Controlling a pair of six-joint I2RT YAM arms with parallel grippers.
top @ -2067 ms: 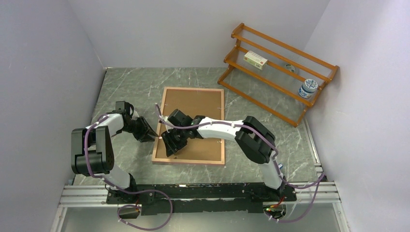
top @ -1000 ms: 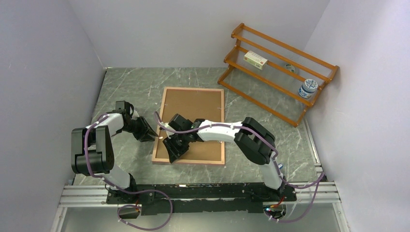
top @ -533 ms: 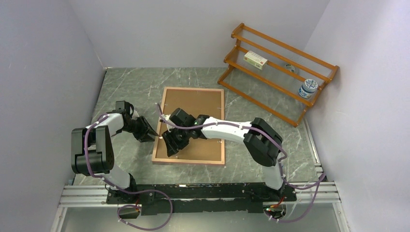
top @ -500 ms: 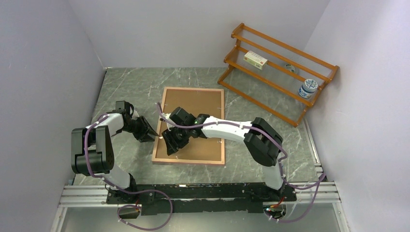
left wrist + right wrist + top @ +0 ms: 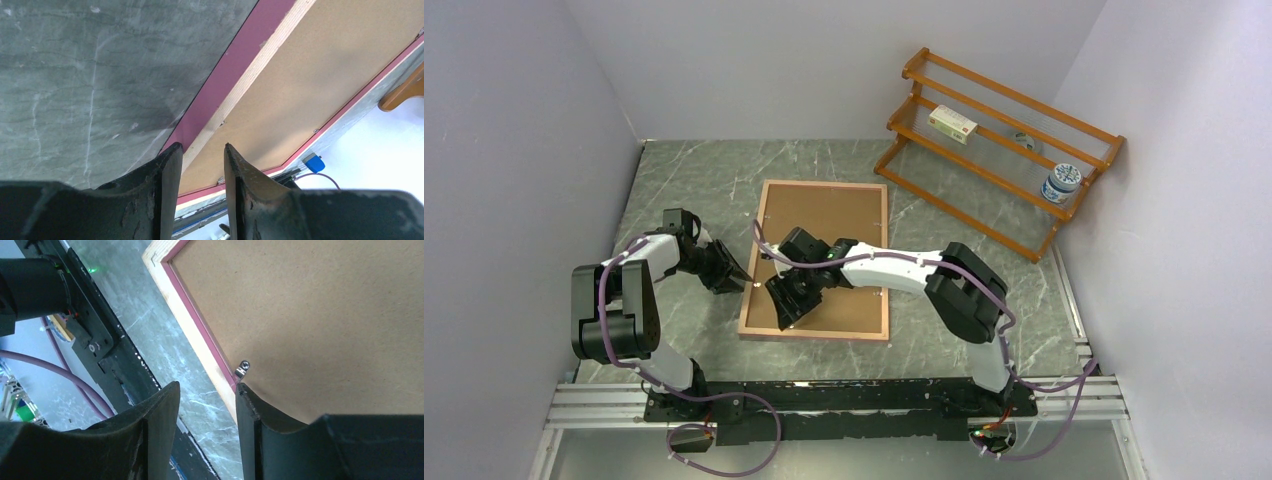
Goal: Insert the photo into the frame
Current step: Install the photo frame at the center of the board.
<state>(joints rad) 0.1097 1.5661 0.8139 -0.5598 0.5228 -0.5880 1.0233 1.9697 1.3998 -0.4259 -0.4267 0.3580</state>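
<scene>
The frame [image 5: 814, 334] lies face down in the middle of the table, its light wood back up, with the brown backing board [image 5: 824, 215] set in it. The photo is hidden. My left gripper [image 5: 742, 278] is low at the frame's left edge, jaws slightly apart; in the left wrist view [image 5: 202, 150] they straddle the wood rim [image 5: 260, 60] and pink side. My right gripper [image 5: 786, 318] is open over the frame's near-left part. In the right wrist view [image 5: 205, 390] one fingertip sits by a small metal tab [image 5: 242, 368] on the rim [image 5: 185, 295].
An orange wooden rack [image 5: 999, 150] stands at the back right with a small box [image 5: 953, 123] and a jar [image 5: 1061, 183] on it. Walls close in on the left, back and right. A metal rail [image 5: 824, 395] runs along the near edge.
My right gripper has made small shifts over the frame's near-left part and now sits slightly right and nearer. The left arm and the frame have not moved.
</scene>
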